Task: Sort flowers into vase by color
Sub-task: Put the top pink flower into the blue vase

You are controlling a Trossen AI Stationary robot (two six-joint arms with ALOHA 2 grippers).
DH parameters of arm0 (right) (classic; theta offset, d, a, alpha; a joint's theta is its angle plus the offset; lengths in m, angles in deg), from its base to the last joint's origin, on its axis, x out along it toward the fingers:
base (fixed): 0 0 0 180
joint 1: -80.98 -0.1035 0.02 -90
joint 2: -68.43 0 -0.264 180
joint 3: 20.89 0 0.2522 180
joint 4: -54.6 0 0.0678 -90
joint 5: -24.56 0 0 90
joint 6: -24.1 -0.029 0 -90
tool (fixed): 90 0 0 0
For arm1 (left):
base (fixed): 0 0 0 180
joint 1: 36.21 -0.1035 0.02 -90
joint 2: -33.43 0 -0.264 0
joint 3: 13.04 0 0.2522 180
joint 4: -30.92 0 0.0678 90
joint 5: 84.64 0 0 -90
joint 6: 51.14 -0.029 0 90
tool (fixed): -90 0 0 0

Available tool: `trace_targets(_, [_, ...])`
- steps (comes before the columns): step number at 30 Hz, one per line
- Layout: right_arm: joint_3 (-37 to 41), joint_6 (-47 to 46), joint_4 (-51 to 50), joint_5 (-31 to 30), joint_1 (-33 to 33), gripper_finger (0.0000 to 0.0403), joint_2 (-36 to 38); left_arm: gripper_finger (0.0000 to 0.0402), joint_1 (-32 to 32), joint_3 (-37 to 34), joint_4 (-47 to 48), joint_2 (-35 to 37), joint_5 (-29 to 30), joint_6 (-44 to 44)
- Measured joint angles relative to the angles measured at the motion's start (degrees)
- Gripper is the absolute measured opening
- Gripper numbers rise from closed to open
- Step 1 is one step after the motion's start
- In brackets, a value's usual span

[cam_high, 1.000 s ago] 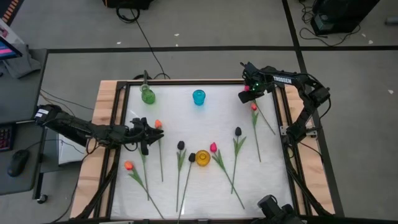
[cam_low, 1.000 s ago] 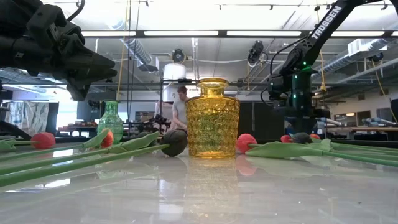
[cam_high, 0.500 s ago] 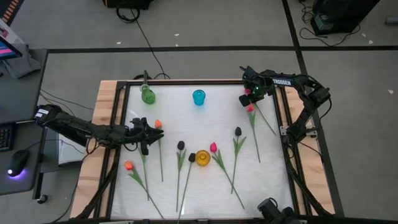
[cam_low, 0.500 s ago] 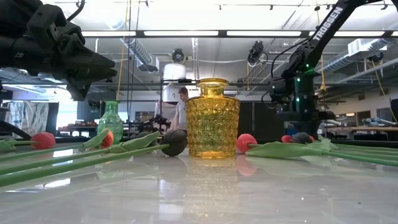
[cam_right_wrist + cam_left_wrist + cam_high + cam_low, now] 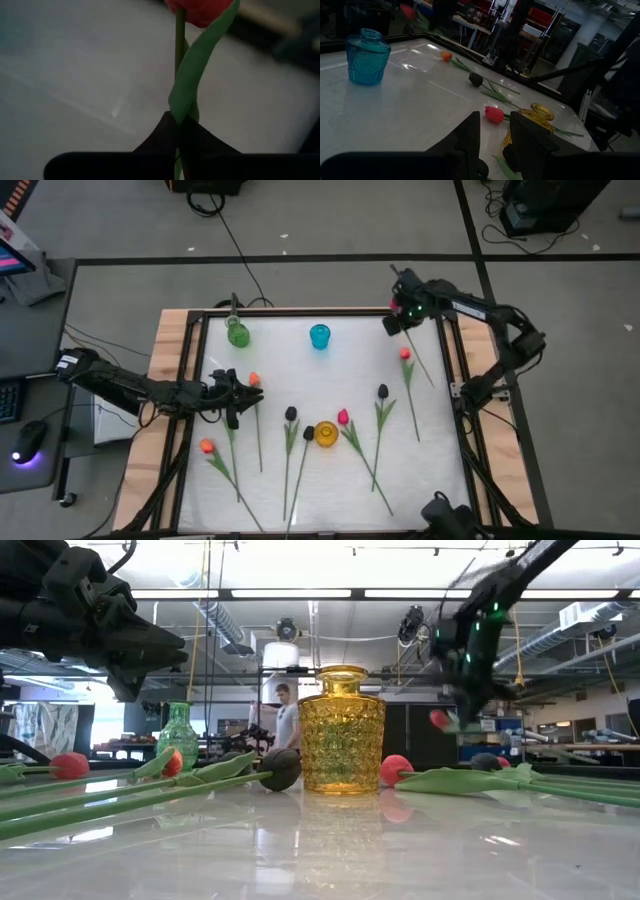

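Note:
My right gripper [image 5: 394, 324] is up over the table's far right corner, shut on a red tulip whose bud [image 5: 438, 718] is off the table. My left gripper [image 5: 232, 392] hovers open over the table's left side, beside an orange tulip [image 5: 253, 380], touching nothing. Two more orange tulips [image 5: 206, 446], three black ones [image 5: 291, 413] [image 5: 308, 432] [image 5: 383, 391] and a pink-red one [image 5: 343, 417] lie flat on the table. A green vase [image 5: 238, 333], a blue vase [image 5: 319, 336] and a yellow vase [image 5: 326, 434] stand upright. My right gripper pinches the red tulip's stem and a leaf wrapped round it [image 5: 179, 112] between its two fingertips, a short way from the bud [image 5: 200, 10], which sticks out beyond the fingers. The bud end is lifted clear. Whether the stem's far end rests on the table I cannot tell.
A raised dark frame [image 5: 300, 311] runs round the white tabletop. The vases stand along the far edge and near the middle, with stems fanning toward the near edge. A person [image 5: 288, 715] stands in the room behind the table.
My right gripper has risen and moved a little toward the far edge, keeping its hold on the red tulip. The bud, which lay on the table beside a black one, now hangs in the air.

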Motion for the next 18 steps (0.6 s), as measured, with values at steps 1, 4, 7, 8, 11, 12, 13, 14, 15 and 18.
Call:
trace_targets(1, [-1.1, 0.0, 0.3, 1.0, -0.3, 0.0013, 1.3, 0.0112, 0.0, 0.0, 0.0, 0.0, 0.0, 0.0])
trace_targets(4, [-4.2, 0.0, 2.9, 4.4, -1.7, 0.0012, 5.3, 0.0112, 0.0, 0.0, 0.0, 0.0, 0.0, 0.0])
trace_targets(7, [-5.6, -0.8, 9.7, 8.7, -3.7, 0.0012, 10.0, 0.0112, 0.0, 0.0, 0.0, 0.0, 0.0, 0.0])
trace_targets(8, [-5.7, -1.2, 12.7, 10.0, -4.5, 0.0012, 11.4, 0.0112, 0.0, 0.0, 0.0, 0.0, 0.0, -0.1])
trace_targets(11, [-5.7, -1.5, 21.2, 11.9, -7.4, 0.0012, 15.5, 0.0112, 0.0, 0.0, 0.0, 0.0, 0.0, -0.1])
trace_targets(12, [-5.7, -1.5, 23.8, 11.8, -8.6, 0.0012, 16.7, 0.0112, 0.0, 0.0, 0.0, 0.0, 0.0, -0.1])
trace_targets(13, [-5.7, -1.5, 26.3, 11.6, -9.8, 0.0012, 17.6, 0.0112, 0.0, 0.0, 0.0, 0.0, 0.0, -0.1])
trace_targets(14, [-5.7, -1.5, 28.7, 11.3, -11.2, 0.0012, 18.2, 0.0112, 0.0, 0.0, 0.0, 0.0, 0.0, -0.1])
trace_targets(15, [-5.7, -1.5, 30.8, 10.8, -12.5, 0.0012, 18.7, 0.0112, 0.0, 0.0, 0.0, 0.0, 0.0, -0.1])
trace_targets(18, [-5.7, -0.7, 36.9, 8.5, -16.8, 0.0012, 19.0, 0.0112, 0.0, 0.0, 0.0, 0.0, 0.0, -0.1])
